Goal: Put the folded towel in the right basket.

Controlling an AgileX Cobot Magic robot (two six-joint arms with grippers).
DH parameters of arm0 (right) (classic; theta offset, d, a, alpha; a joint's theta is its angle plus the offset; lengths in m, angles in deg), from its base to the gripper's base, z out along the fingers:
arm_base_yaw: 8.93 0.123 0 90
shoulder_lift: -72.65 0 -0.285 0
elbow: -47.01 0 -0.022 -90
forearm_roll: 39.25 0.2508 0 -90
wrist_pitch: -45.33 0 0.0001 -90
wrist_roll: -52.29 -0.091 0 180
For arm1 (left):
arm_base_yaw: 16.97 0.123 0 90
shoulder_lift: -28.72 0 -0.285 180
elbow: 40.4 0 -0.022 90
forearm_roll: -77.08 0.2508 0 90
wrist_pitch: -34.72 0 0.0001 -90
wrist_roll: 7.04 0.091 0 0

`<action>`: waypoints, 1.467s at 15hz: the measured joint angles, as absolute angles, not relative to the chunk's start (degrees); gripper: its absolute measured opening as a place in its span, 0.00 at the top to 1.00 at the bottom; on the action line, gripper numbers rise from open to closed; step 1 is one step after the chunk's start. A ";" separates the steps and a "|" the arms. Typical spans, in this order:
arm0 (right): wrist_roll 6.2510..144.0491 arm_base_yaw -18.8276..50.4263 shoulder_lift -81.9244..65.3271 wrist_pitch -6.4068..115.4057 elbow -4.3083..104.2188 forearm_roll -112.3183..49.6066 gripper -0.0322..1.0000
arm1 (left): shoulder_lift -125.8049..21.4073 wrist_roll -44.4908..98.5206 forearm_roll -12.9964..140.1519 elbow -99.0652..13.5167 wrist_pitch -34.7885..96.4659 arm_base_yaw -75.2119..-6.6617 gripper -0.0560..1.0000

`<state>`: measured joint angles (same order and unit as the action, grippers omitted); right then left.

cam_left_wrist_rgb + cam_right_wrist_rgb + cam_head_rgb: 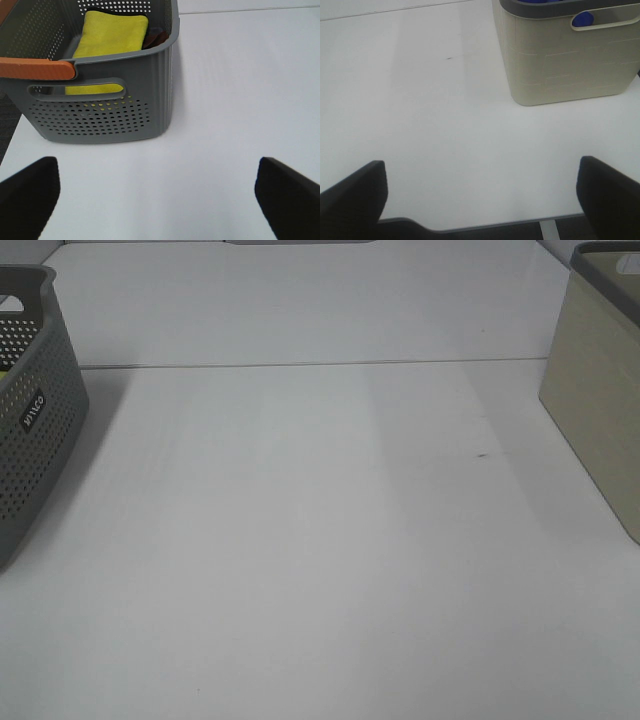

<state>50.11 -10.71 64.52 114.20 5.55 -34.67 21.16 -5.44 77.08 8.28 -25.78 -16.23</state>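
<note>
I'm seeing the white table (320, 540) carrying two baskets: a grey perforated basket (30, 410) is sitting at its left edge, and a beige basket (600, 390) is standing at its right edge, well apart.

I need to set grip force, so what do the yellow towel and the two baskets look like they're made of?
Yellow towel: soft matte cloth, probably microfibre, folded flat. Grey basket: rigid moulded plastic, with perforated walls and a cut-out handle. Beige basket: looks like smooth matte plastic with a faint panel pattern and a grey rim.
</note>
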 joint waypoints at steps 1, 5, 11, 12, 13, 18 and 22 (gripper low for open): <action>50.28 -10.71 65.10 114.15 4.29 -34.78 0.03 | 21.16 -5.44 77.08 8.28 -25.78 -16.23 0.01; 51.31 -10.65 65.10 107.38 -0.99 -34.95 0.03 | 21.16 -5.44 77.08 8.28 -25.78 -16.23 0.01; 52.63 -2.11 65.10 106.52 -1.33 -34.78 0.03 | 21.16 -5.44 77.08 8.28 -25.78 -16.23 0.01; 52.29 -1.54 65.10 106.47 -1.33 -35.35 0.03 | 21.16 -5.44 77.08 8.28 -25.78 -16.23 0.01; 51.60 -1.48 65.10 106.47 -1.33 -36.33 0.03 | 21.16 -5.44 77.08 8.28 -25.78 -16.23 0.01; 50.11 -1.48 65.10 106.41 -1.33 -37.65 0.03 | 21.16 -5.44 77.08 8.28 -25.78 -16.23 0.01; 51.26 -1.48 65.10 106.30 -1.33 -39.82 0.03 | 21.16 -5.44 77.08 8.28 -25.78 -16.23 0.01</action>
